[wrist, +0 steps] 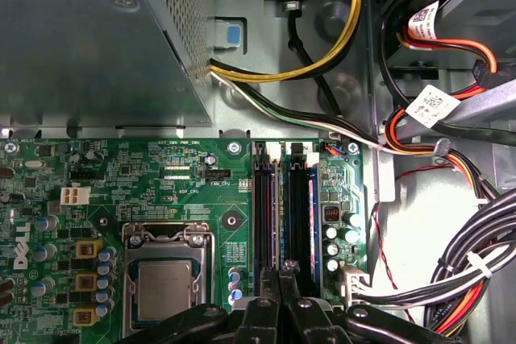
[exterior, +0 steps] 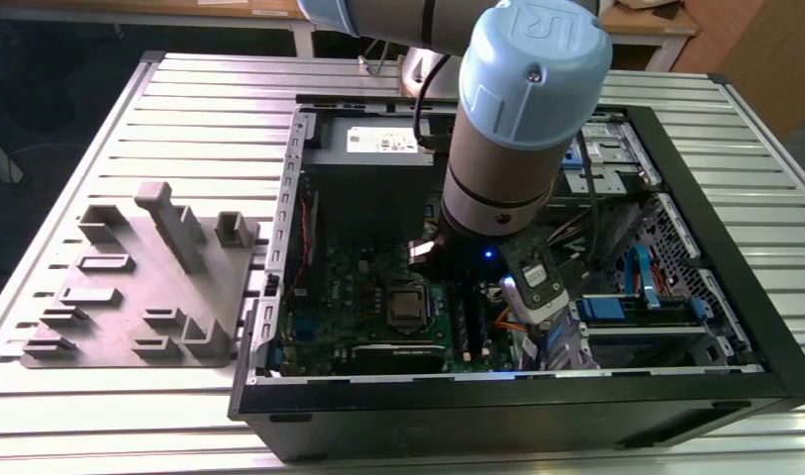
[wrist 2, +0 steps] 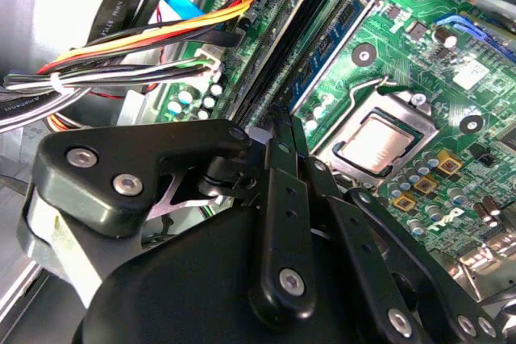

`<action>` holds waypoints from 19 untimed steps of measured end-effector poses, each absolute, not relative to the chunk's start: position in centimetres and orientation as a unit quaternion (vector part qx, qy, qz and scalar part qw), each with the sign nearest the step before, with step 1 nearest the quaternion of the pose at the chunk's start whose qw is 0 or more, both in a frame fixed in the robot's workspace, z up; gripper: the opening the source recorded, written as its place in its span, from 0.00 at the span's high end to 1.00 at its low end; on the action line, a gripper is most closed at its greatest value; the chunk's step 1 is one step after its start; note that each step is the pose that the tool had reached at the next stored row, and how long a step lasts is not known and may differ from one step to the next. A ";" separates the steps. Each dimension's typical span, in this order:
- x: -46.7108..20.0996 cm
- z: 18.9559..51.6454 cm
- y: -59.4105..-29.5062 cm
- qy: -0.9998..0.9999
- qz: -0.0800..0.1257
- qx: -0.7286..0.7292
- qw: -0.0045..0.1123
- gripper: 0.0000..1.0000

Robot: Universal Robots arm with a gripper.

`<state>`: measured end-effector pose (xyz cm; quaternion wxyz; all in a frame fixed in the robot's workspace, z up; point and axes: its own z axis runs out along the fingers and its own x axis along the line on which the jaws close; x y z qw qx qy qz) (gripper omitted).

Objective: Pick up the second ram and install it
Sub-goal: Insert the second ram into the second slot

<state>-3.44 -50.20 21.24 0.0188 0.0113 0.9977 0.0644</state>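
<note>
The second ram (wrist 2: pixel 332 44) stands on edge in the second motherboard slot from the processor, its bluish chips facing the socket. It appears as a thin bluish line (wrist: pixel 274 199) in the first wrist view. My gripper (wrist 2: pixel 284 122) is shut, its black fingertips (wrist: pixel 289 268) pressed together right on the near end of that stick's top edge. I cannot tell whether the tips pinch the board or only rest on it. Another stick (wrist: pixel 313 199) with blue chips sits two slots over. In the exterior view my arm (exterior: pixel 508 148) reaches down into the open case.
The processor socket (wrist: pixel 165 283) lies beside the slots. Cable bundles (wrist: pixel 451 279) crowd the far side and the power supply (wrist: pixel 89 38) stands past the slots' end. A grey fixture with upright blocks (exterior: pixel 151 287) lies on the table at the exterior view's left, outside the case wall (exterior: pixel 508 416).
</note>
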 end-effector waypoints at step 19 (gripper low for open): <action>-3.4 21.2 -50.2 0.997 0.071 0.011 0.019 0.84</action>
